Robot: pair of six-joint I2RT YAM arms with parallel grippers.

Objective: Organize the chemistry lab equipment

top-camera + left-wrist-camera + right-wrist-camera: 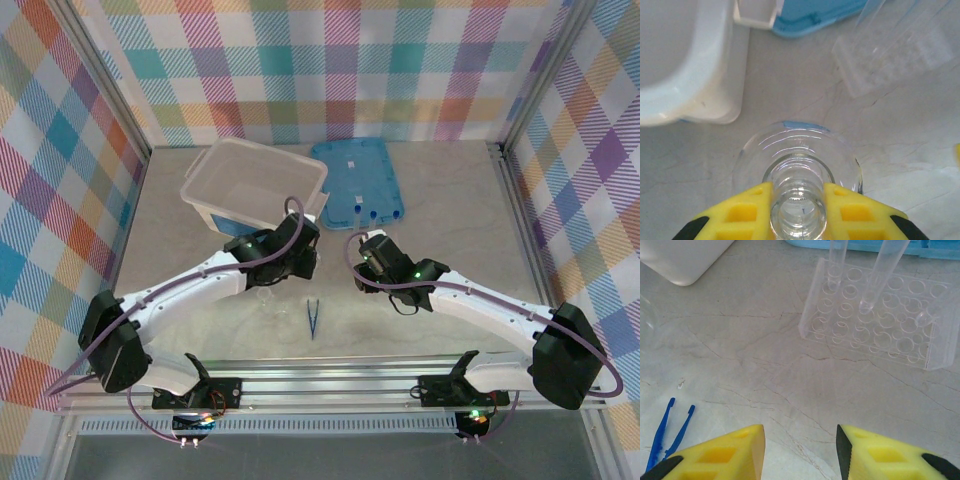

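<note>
From above: left claw (pixel 305 262) sits just before the near corner of the tub (pixel 255 180). The wrist covers its jaws, so the grip is not legible from this angle. Right claw (pixel 362 252) is mid-table (pixel 450 200), just short of the tubes (pixel 378 213), whose blue caps stand at the near edge of the lid (pixel 358 175). Tweezers (pixel 313 318) lie flat between the arms, apart from both claws. A faint clear glass piece (pixel 265 295) lies under the left arm, kind not legible.

Left wrist view: left claw (pixel 798 210) is closed on the neck of the flask (pixel 797 150), with the yellow fingers (pixel 745 212) pressing it from both sides. The flask is held up off the table, beside the tub corner (pixel 685 65). The lid corner (pixel 815 15) is cut off at the top. The rack (pixel 890 55) at upper right is blurred and partly out of frame.

Right wrist view: right claw (pixel 800 450) is partly open, holding and touching nothing. The clear rack (pixel 875 325) reads plainly here, on the table ahead. Two tubes (pixel 880 275) stand tilted in it with their tops cut off, and a third shows as a rounded tip at the right. The tweezers (pixel 667 435) lie at lower left, their ends hidden behind a finger. The tub corner (pixel 685 257) is at upper left. A glass curve (pixel 646 315) at the left edge is too cropped to name.
</note>
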